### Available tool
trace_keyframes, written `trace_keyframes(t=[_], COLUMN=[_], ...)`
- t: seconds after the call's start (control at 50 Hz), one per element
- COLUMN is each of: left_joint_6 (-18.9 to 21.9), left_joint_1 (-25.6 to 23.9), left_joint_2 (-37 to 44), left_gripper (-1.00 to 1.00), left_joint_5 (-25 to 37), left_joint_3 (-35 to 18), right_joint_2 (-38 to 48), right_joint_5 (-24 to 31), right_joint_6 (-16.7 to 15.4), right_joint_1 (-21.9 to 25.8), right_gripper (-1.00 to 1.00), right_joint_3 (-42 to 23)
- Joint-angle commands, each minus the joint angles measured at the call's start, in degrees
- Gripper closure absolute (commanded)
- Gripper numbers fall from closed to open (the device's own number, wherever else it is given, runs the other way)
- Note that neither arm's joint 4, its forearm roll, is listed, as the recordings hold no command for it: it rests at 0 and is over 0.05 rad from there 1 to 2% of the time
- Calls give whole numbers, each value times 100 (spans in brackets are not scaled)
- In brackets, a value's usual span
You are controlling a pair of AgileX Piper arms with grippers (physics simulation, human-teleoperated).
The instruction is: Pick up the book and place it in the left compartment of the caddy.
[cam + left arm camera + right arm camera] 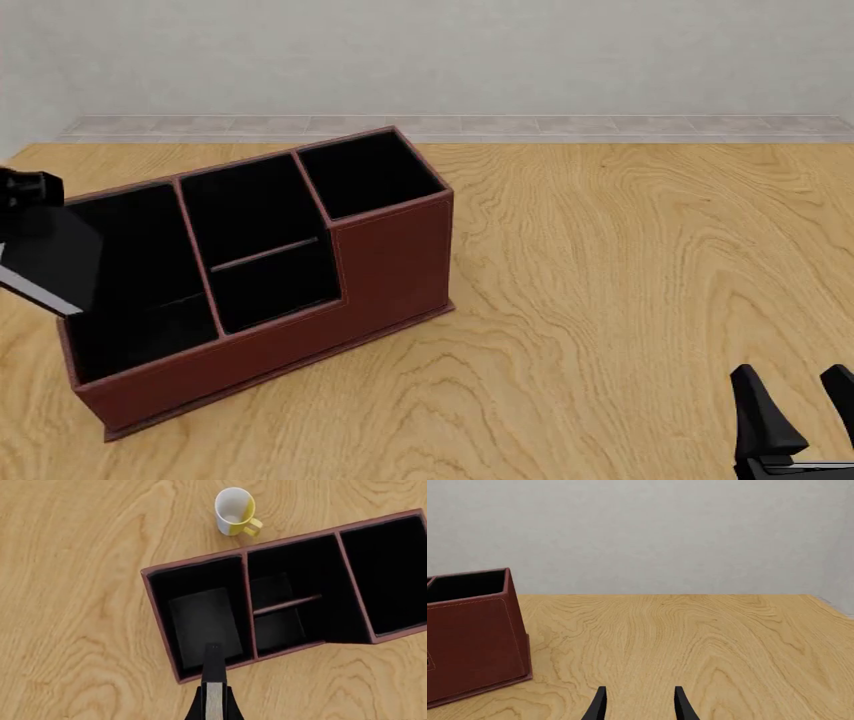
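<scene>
Wood-grain desk [614, 280] carries the caddy [387, 270]. Left end effector [213, 700] pinches the book [51, 258], tilted above the left compartment [134, 300]; lowering and release remain. Right end effector [801, 410] rests spread, well apart.

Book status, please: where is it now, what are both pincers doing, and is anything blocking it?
Left pincer shut on book, above the left compartment of caddy. Right pincer open, idle, apart from caddy. Compartment opening unobstructed.

Right tool [801, 410]: two matte black tapered fingers.
</scene>
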Motion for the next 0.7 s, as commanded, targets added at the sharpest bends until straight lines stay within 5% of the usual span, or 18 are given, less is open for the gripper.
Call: trace_keyframes(t=[0.02,0.3,0.7], left_joint_6=[116,64,164], left_joint_1=[-74,40,115], left_joint_2=[107,567,1040], left_gripper=[100,100,100], left_joint_5=[-314,-583,-1299], left_joint_3=[181,-99,273], right_joint_2=[-19,-18,-18], right_joint_5=[4,4,4], right_joint_6=[1,-1,-1], right_joint_1=[1,0,0], right_gripper=[-100,-100,-100], right_joint_3=[10,10,10])
